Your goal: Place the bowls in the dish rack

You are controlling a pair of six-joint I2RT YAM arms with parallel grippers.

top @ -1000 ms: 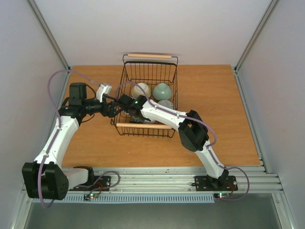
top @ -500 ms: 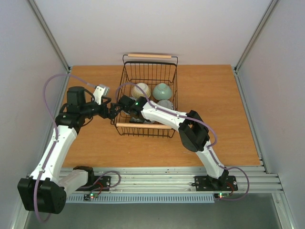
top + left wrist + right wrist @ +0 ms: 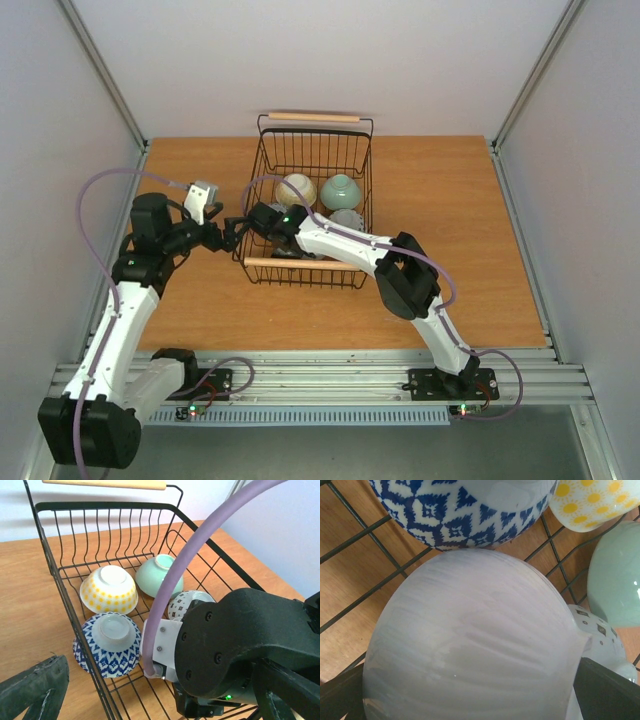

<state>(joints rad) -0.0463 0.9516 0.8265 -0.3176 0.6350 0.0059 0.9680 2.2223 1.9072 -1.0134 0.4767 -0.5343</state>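
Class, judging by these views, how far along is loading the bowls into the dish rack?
Done: four bowls sit upside down in the dish rack: yellow-dotted, pale green, blue-patterned, dark-dotted. In hand: nothing; the right gripper is open at the whitish bowl low inside the rack. Left: move the right gripper away.

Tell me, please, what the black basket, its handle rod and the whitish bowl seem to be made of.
Dish rack: looks like metal wire with a matte black coating, judging by its thin, stiff, evenly dark bars.
Handle rod: apparently light unfinished wood, pale tan with no shine.
Whitish bowl: probably glazed ceramic, with a smooth, faintly streaked surface and a soft sheen.
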